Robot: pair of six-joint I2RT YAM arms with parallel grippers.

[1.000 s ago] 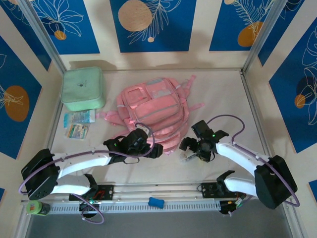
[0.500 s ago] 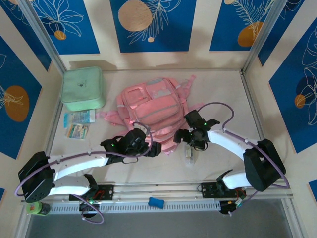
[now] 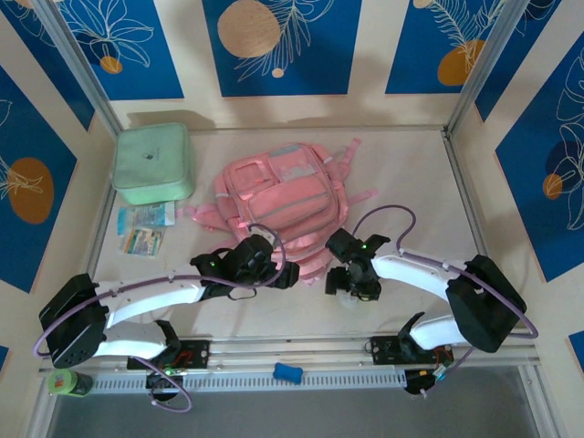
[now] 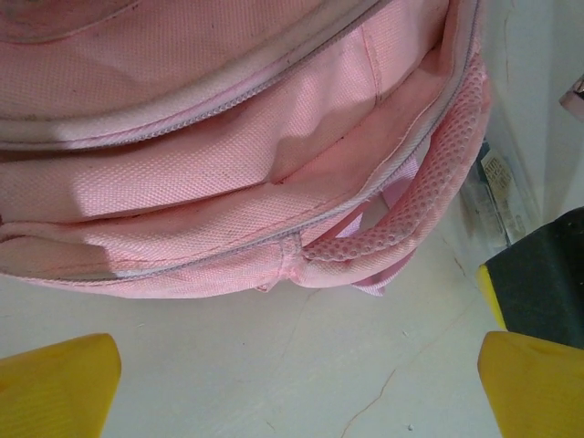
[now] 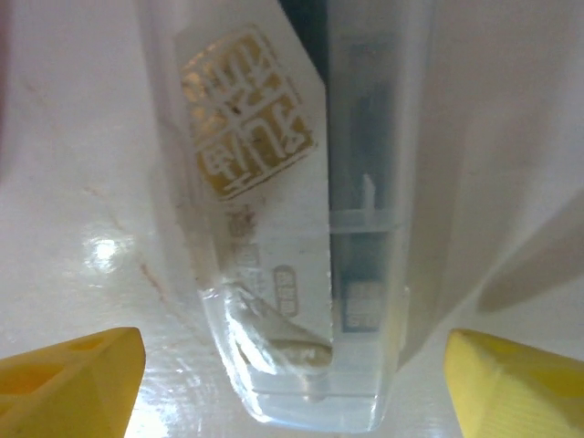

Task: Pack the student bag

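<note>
Just ahead of the left gripper (image 4: 292,392), the student bag (image 3: 278,205) lies flat on the desk (image 3: 411,182), where it lay a second ago. Its near edge and mesh strap (image 4: 429,210) face that gripper's wide-apart fingers, and the left arm has barely shifted. The right gripper (image 5: 292,383) has barely shifted but has turned a little, low over a clear plastic case (image 5: 301,228) with a gold seal print, which lies on the desk just beside the bag. Its yellow fingers (image 5: 68,379) stand apart on either side of the case, with a gap at each side, touching nothing. Well apart from both grippers, on the left arm's side, the mint green case (image 3: 152,164) and two small packets (image 3: 144,228) are unmoved.
</note>
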